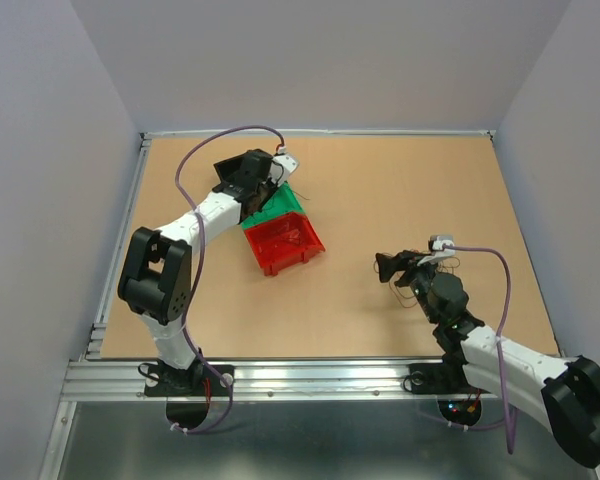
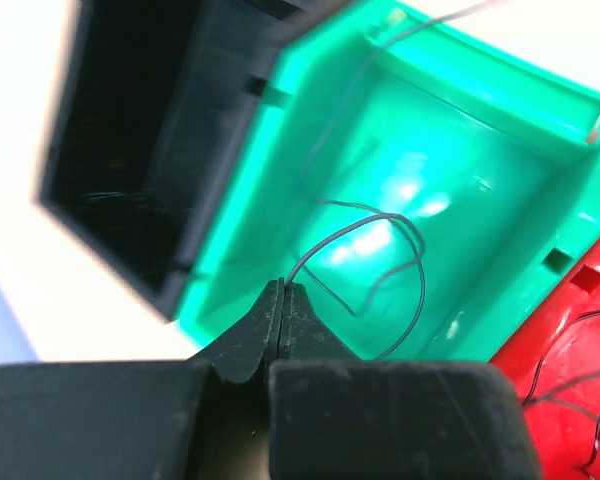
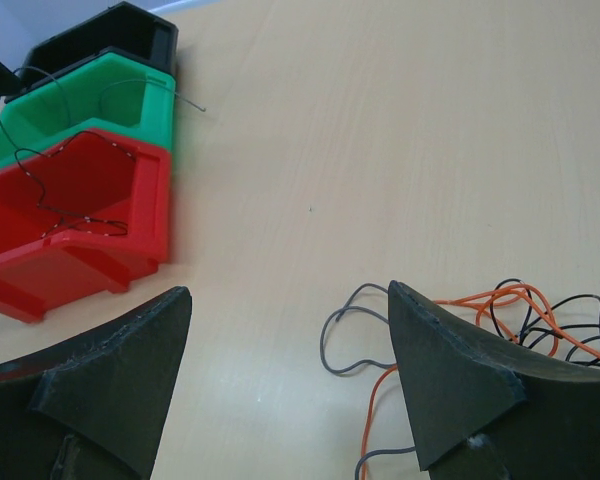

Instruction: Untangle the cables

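**Top, left-wrist and right-wrist views of two arms working on a brown table [image 1: 400,190].** Three open bins are set side by side left of the table's centre. A black bin [image 2: 120,130] is placed farthest, a green bin [image 2: 500,85] in the middle and a red bin [image 1: 285,243] nearest.

The left gripper [image 2: 283,290] is held over the green bin with its jaws pressed together. One thin dark wire [image 2: 421,285] is pinched between the tips. From the tips the wire is carried upward and then looped back down across the inside of the green bin. Whether its free end is resting on the bin floor cannot be told. Further thin dark wires [image 2: 570,372] are seen lying in the red bin.

The remaining cables [image 3: 480,297] are gathered in a loose tangle of orange, black and grey strands. This tangle is laid on the bare table at the near right, well apart from the bins.

The right gripper [image 3: 288,292] is positioned just beside the tangle, its jaws spread wide. Most strands are seen next to, and partly hidden behind, its right finger [image 3: 450,380]. A single grey loop is shown in the gap between the two fingers. A thick purple cable [image 1: 505,290] is routed along each arm.
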